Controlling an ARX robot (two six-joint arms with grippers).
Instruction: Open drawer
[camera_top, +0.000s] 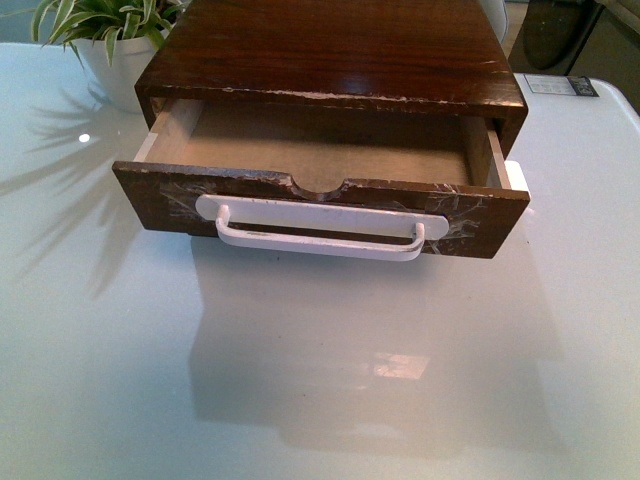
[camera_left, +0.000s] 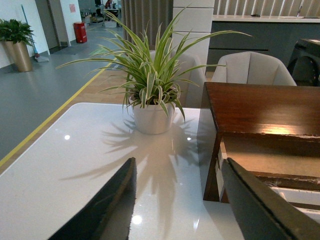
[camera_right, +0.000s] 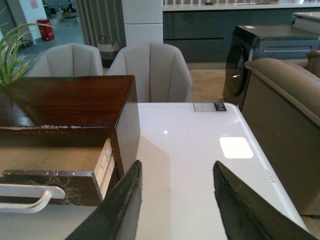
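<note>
I am seeing the shallow dark-brown wooden drawer (camera_top: 320, 215) with its white bar handle (camera_top: 320, 240) standing pulled out of its dark wooden cabinet (camera_top: 330, 50) on the glossy pale table (camera_top: 320, 380). My left gripper (camera_left: 177, 200) and right gripper (camera_right: 175, 200) are hanging spread wide, holding nothing.

drawer (camera_top: 320, 205) pulled forward — plant (camera_top: 105, 30) behind-left

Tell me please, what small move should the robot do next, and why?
Probably none on the drawer: it already stands pulled out, its pale interior showing. The left gripper and the right gripper are both open and apart from it, so I would just keep them clear.
</note>
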